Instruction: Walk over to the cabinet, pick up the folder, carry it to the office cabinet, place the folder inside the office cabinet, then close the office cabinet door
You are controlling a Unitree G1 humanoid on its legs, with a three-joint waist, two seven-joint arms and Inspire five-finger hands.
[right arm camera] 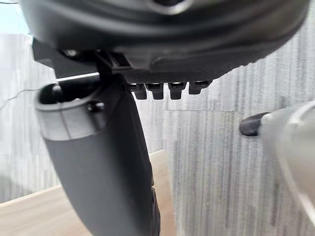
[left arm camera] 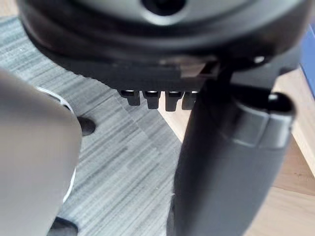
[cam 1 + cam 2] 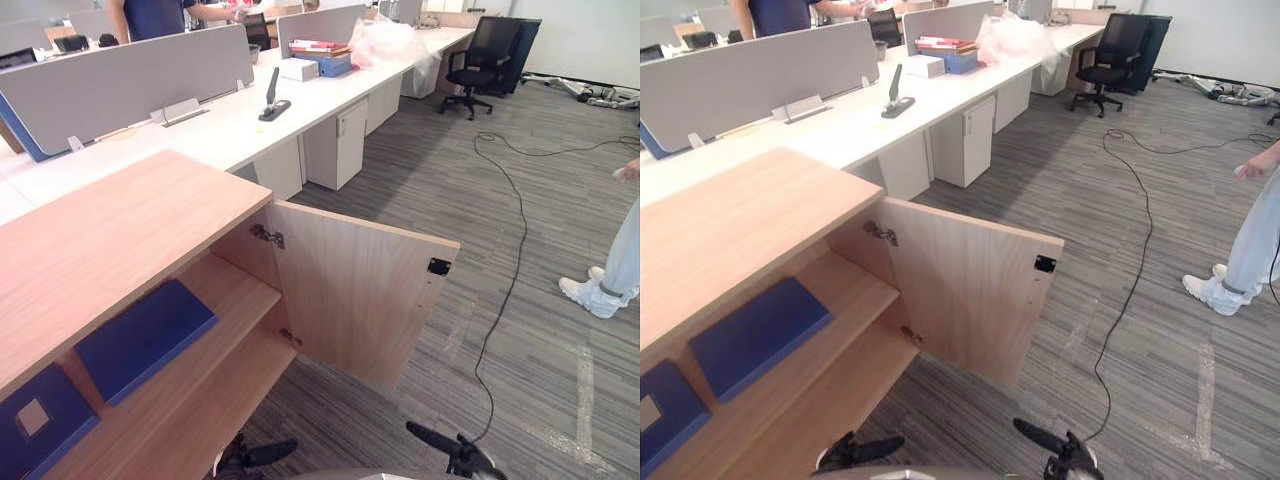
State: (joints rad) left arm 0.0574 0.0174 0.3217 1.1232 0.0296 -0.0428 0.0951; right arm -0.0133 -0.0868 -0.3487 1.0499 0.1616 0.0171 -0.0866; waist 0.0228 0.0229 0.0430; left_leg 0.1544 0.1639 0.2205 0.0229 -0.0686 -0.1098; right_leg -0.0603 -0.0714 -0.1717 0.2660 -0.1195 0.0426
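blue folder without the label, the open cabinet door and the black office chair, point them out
plain blue folder (image 3: 145,338), left eye view, middle of its cover
cabinet door (image 3: 360,300), left eye view, middle of its inner face
black office chair (image 3: 488,45), left eye view, its backrest

The left hand (image 2: 162,44) and right hand (image 1: 197,44) are black, each with a fat round thumb (image 2: 231,162) and a row of small fingers (image 1: 156,90).

Bright, even office light, soft shadow inside the open cabinet (image 3: 120,230)
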